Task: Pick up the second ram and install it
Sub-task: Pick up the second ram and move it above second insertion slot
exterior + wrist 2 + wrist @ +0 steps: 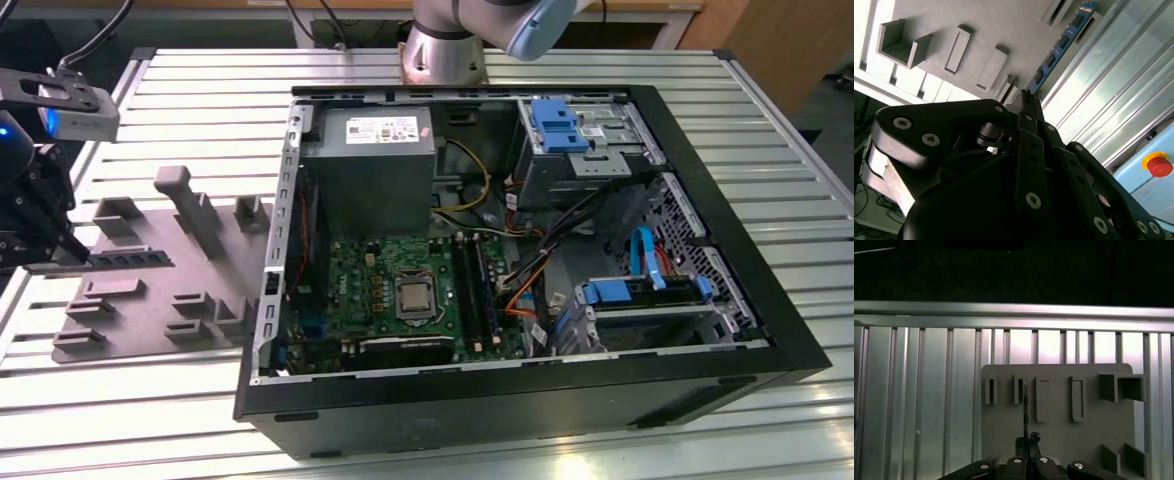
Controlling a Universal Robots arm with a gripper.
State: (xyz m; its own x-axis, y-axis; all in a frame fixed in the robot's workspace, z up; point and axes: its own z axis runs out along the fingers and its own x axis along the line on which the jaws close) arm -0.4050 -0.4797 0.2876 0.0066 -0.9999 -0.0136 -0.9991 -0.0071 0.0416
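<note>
Second wrist view, nearest the lens: the gripper (1027, 96) has its black fingers pressed together on one end of the second ram (1061, 42). The ram is a blue board carrying black chips, and it runs away from the fingertips over the edge of the grey fixture plate (1004, 25). I cannot tell whether the stick's far end is clear of the plate.

Beyond that lies the ribbed aluminium table (1114, 90), and past its edge one red push-button (1159, 165) sits on a pale blue surface.

In the first wrist view the ram (1025, 405) is seen edge-on as a thin dark line rising from the gripper (1026, 441). Behind it the plate (1064, 440) shows four narrow pockets in a row, plus two open boxes. The slatted table (919, 400) ends against darkness.

At the exterior view's left, the gripper (78, 252) holds the single ram (131, 258) level above the plate (134, 305). Further to the exterior view's right lies one open computer case (534, 410). It holds one power supply (374, 160), one green motherboard (387, 280) and two blue drive caddies (554, 125). The arm's base (447, 45) stands at the table's far edge.
</note>
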